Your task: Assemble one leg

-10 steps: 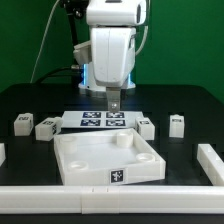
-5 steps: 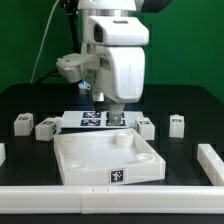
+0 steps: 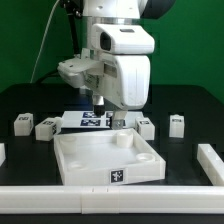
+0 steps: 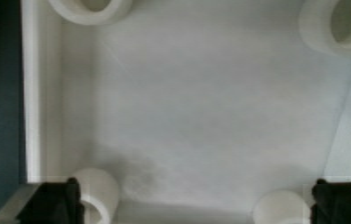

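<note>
In the exterior view the arm has swung forward and dropped within the last second, so the gripper [image 3: 118, 121] now hangs over the far rim of the white tray [image 3: 85, 158], just in front of the marker board [image 3: 92, 119]; the nearest leg [image 3: 146, 127] lies untouched on the table beside it. In the wrist view the fingers [image 4: 51, 203] stand apart with only tray floor and two of its round corner sockets between them, so the pick looks not yet begun

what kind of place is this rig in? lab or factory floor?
Most likely a research lab bench, not a factory: a green backdrop, a black table fenced by white rails, and the marker board plus tagged legs, probably for camera tracking.
</note>
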### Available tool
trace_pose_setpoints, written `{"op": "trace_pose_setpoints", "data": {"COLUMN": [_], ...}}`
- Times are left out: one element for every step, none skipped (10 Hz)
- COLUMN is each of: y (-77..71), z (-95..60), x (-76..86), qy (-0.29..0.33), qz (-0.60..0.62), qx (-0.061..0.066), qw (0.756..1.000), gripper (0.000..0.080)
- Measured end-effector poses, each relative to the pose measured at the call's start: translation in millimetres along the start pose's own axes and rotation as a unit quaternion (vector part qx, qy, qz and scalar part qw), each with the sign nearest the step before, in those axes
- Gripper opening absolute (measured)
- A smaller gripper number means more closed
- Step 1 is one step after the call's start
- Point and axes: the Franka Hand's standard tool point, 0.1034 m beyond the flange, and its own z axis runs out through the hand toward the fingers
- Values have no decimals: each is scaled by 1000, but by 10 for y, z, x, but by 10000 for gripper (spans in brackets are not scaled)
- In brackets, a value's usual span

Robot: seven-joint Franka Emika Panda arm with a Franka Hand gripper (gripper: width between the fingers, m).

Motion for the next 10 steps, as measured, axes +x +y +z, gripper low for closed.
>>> {"op": "trace_pose_setpoints", "data": {"y": [-76,-281,-450,-576,-674,-743,-783,-815,-838,-846], "z": [50,162,244,313,390,478,541,594,638,647], "x": [18,35,49,70,75,72,75,75,81,70], "qy": [-1,4,10,14,19,24,28,31,33,34], "qz": [7,0,6,10,14,19,21,24,25,27], "qx": [4,5,15,22,31,39,45,49,53,54], "qw": [1000,1000,1000,1000,999,999,998,998,998,998], "gripper": [650,650,650,650,650,650,650,650,650,650]}}
